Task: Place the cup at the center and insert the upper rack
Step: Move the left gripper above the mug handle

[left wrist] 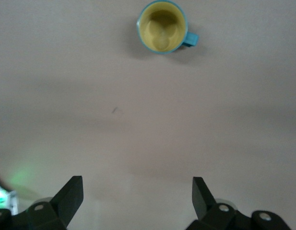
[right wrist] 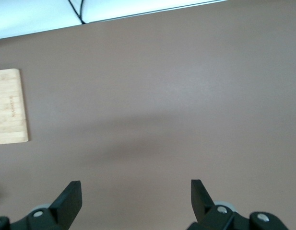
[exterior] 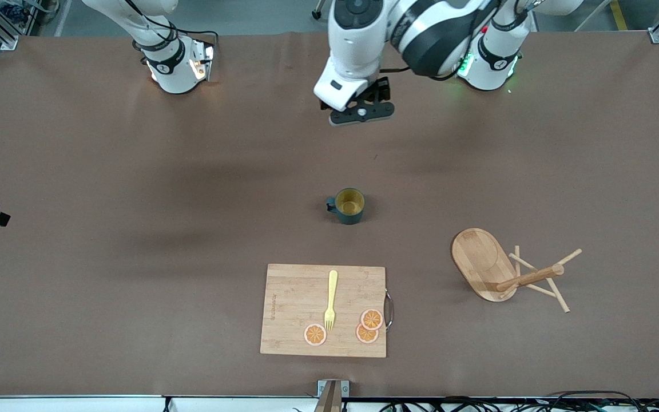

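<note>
Two wide-open pincers: left pincer [left wrist: 137, 201] high over bare desk [exterior: 106, 171], right pincer [right wrist: 136, 201] waiting, likewise spread. Probably rigid, smooth-glazed cup [exterior: 348, 205], best pinched across the rim; light, stiff upper rack [exterior: 507, 271], lying tipped, best taken by its post.

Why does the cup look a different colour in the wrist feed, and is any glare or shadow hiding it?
Left wrist view: washed out and pale, so the cup reads bright blue, its yellow inside glare-free, with a green glow at one corner. Front view: the cup is dark teal, with only soft arm shadows on the table.
</note>
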